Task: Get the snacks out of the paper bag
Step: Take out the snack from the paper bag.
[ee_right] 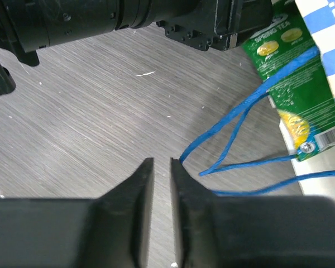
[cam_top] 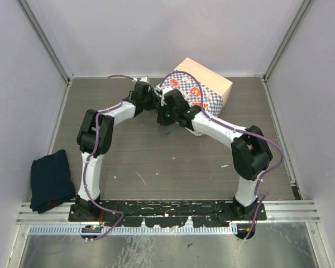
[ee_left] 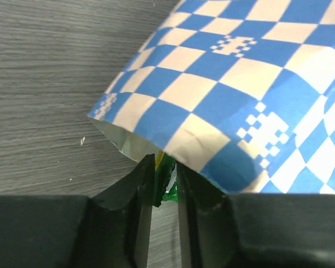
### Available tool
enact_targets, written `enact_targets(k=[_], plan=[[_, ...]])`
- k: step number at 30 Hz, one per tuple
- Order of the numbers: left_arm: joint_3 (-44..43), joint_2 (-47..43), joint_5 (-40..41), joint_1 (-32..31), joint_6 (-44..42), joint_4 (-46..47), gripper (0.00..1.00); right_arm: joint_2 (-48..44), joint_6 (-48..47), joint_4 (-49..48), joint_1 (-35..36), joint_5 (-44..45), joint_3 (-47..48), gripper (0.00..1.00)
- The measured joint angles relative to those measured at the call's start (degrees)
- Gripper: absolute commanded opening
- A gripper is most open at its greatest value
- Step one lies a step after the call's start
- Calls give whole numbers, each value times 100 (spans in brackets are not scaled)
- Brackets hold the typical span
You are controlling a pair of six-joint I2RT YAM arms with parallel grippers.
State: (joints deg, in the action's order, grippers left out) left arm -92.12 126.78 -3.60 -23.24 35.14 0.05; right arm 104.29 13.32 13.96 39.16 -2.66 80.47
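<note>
**Possibly a slipped packet or a dragged bag**

A green packet [ee_left: 167, 190] is clamped by its end between the fingers of the left gripper [ee_left: 164, 164], right at the mouth of the paper bag [ee_left: 229, 100]. The bag lies on its side at the far part of the table [cam_top: 173, 162]. Only an edge appears to be pinched, so the glossy packet could be lost under a quick pull. The bag itself is not held. The right gripper [ee_right: 162, 167] is closed to a thin slit on nothing, just beside the blue cord handles [ee_right: 240, 123]. The light bag may therefore be dragged along, or a cord snagged. Other snacks cannot be made out.
</note>
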Motion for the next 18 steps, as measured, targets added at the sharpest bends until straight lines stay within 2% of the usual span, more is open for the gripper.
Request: enact_targets(k=[1, 3, 4, 12, 18], plan=[[0, 9, -39, 0, -11, -4, 11, 0, 4, 4, 2, -9, 0, 2], [0, 13, -103, 0, -13, -22, 1, -2, 2, 22, 7, -24, 0, 0], [0, 13, -118, 0, -22, -33, 0, -7, 22, 31, 9, -33, 0, 1], [466, -219, -138, 4, -149, 15, 0, -238, 28, 87, -15, -42, 0, 0], [1185, -1043, -111, -13, -372, -70, 0, -654, 28, 81, -142, -42, 0, 0]])
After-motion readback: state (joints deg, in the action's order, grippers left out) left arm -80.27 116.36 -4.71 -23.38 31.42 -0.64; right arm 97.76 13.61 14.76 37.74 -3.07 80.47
